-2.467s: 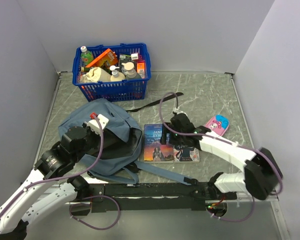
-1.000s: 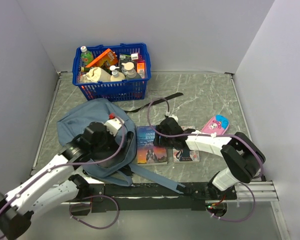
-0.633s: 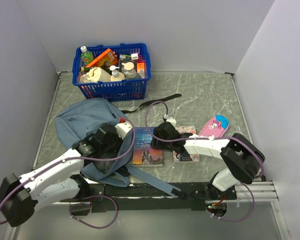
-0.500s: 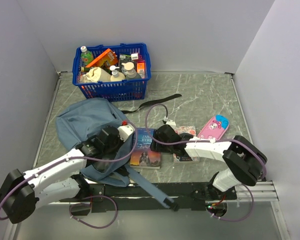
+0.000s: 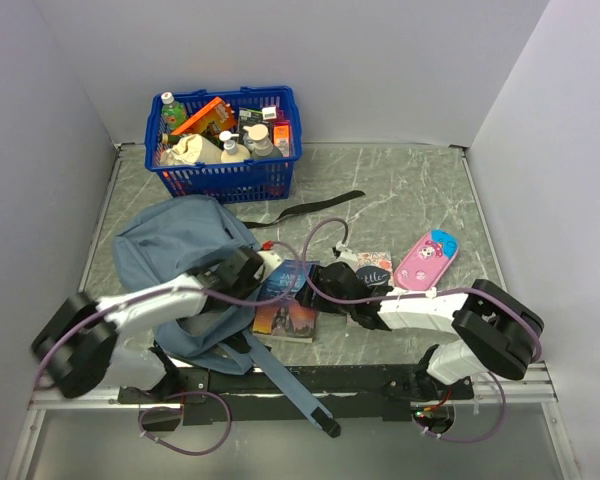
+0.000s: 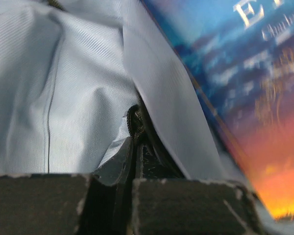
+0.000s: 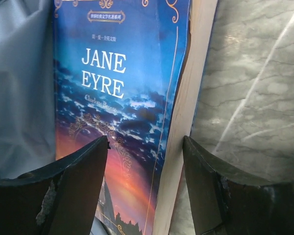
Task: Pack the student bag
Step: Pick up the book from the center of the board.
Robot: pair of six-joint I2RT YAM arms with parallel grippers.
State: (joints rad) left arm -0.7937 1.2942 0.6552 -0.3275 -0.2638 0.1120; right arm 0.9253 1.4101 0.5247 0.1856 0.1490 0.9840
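Observation:
The grey-blue student bag (image 5: 170, 240) lies at the left, its opening toward the middle. My left gripper (image 5: 266, 267) is shut on the bag's zipper edge (image 6: 135, 120) and holds the fabric (image 6: 49, 98) up beside the book. A blue "Jane Eyre" book (image 5: 285, 300) lies tilted at the opening, its left part against the bag. My right gripper (image 5: 316, 284) is part open around the book's right side. In the right wrist view (image 7: 146, 144), one finger lies on the cover (image 7: 112, 98) and the other outside the page edge (image 7: 186, 122).
A second small book (image 5: 372, 270) and a pink pencil case (image 5: 426, 258) lie right of the grippers. A blue basket (image 5: 226, 178) of bottles and boxes stands at the back. A black strap (image 5: 305, 208) and a blue strap (image 5: 285, 380) trail over the table.
My right gripper has moved left with the book, turning it toward the bag's opening. My left gripper has moved right, pulling the bag's edge toward the book.

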